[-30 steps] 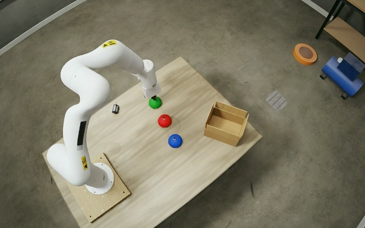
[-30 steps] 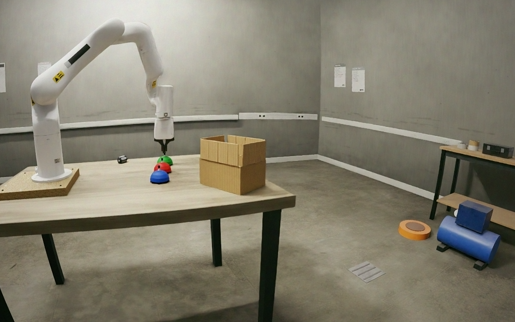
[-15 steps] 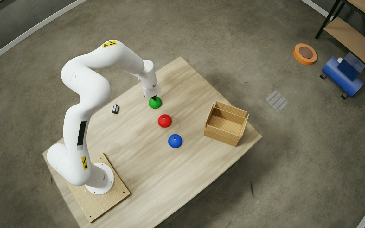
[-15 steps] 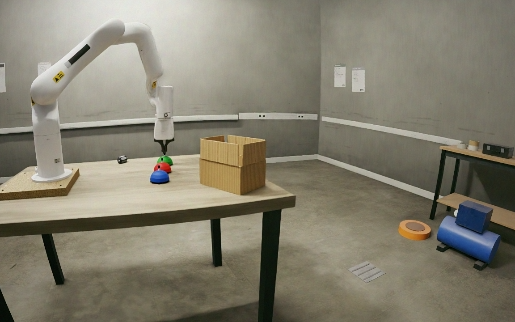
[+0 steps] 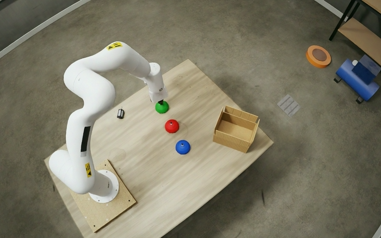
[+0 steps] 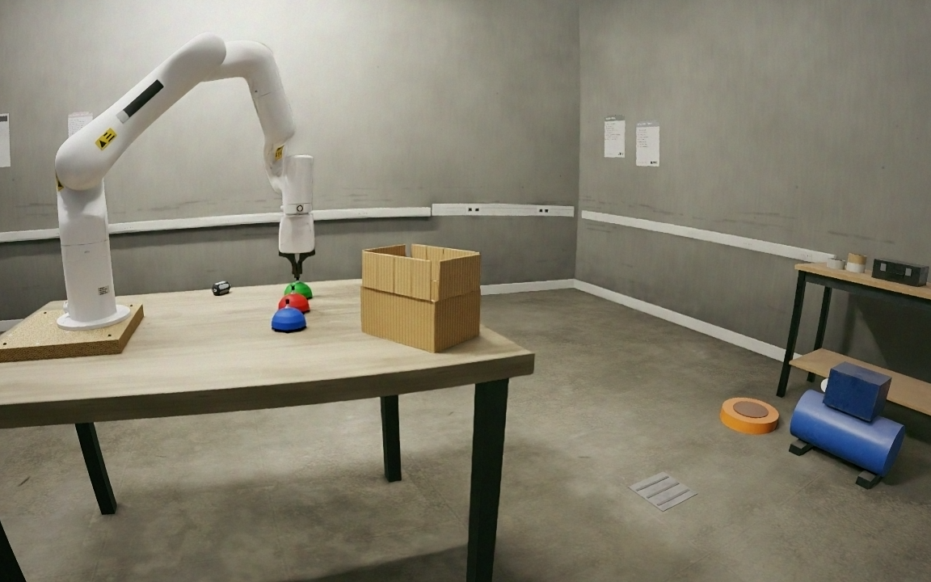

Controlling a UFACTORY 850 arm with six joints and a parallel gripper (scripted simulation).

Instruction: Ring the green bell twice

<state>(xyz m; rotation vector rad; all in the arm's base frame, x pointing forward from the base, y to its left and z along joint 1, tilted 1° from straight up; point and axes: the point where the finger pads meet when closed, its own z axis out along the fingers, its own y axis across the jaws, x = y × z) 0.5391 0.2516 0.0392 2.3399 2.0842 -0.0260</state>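
The green bell (image 5: 162, 107) stands on the wooden table, farthest of a row of three bells; it also shows in the side view (image 6: 298, 289). My gripper (image 5: 159, 102) is shut and empty, pointing straight down with its fingertips right on top of the green bell, where the button is. In the side view the gripper (image 6: 296, 276) meets the top of the dome. The button itself is hidden by the fingers, so I cannot tell how far down it is.
A red bell (image 5: 171, 126) and a blue bell (image 5: 182, 147) stand in line nearer the front. An open cardboard box (image 5: 235, 128) stands to the right. A small black object (image 5: 120, 113) lies left of the green bell. The arm's base (image 5: 103, 186) is at the table's near left.
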